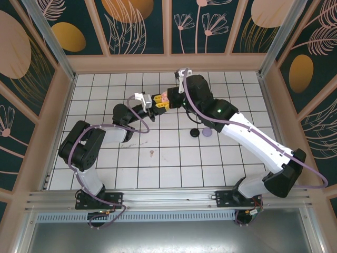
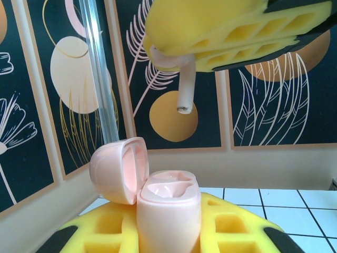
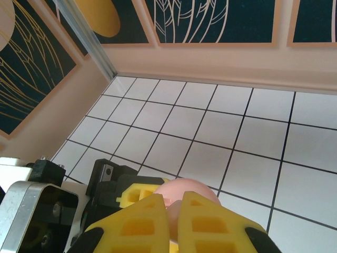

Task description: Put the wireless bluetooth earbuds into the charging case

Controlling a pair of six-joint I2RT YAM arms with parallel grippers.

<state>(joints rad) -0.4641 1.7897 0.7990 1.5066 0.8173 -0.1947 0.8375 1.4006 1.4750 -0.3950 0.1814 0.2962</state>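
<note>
My left gripper (image 1: pixel 158 101) (image 2: pixel 168 234) is shut on the pink charging case (image 2: pixel 169 211), holding it upright above the tiles. Its lid (image 2: pixel 116 168) is hinged open to the left, and both sockets look bare. My right gripper (image 1: pixel 170 96) (image 3: pixel 176 226) hovers just above the case, shut on a pink earbud (image 2: pixel 185 87) (image 3: pixel 174 217). In the left wrist view the bud's stem hangs down out of the yellow pads (image 2: pixel 226 31), a short way above the open case. From the right wrist, the case's lid (image 3: pixel 188 188) shows just beyond my fingertips.
A black round case (image 1: pixel 195 133) and a lavender one (image 1: pixel 207 132) lie on the white tiles under the right forearm. A tiny loose bud (image 1: pixel 151 153) rests on a tile near the middle front. Patterned walls enclose the tiled floor (image 1: pixel 174 168).
</note>
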